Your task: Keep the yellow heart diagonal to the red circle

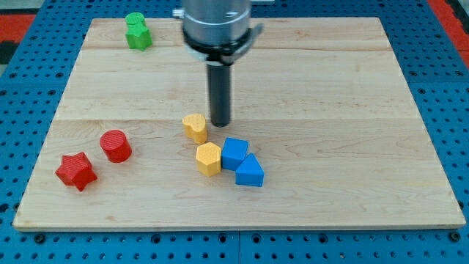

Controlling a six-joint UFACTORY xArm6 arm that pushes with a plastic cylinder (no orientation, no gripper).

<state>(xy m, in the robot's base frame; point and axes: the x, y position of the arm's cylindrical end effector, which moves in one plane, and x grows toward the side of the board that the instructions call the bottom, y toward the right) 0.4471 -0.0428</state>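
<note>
At the view's left, near the bottom, our red star lies just beside the red circle, which sits up and to its right. Near the view's top stands the green star, right against another green block just behind it. Toward the middle of the table is the yellow heart, to the right of the red circle and a little higher in the view. Below it comes the yellow hexagon, touching or nearly touching the blue cube, with the blue triangular block against that.

We judge the heart to be light, rigid and smooth, so it should slide readily on the wood and may spin if struck off-centre; we would press it squarely on a flat flank.

We carry no claw, so nothing opens, closes or grips. My tip is moving just beside the heart's right edge; we cannot tell if it touches.
</note>
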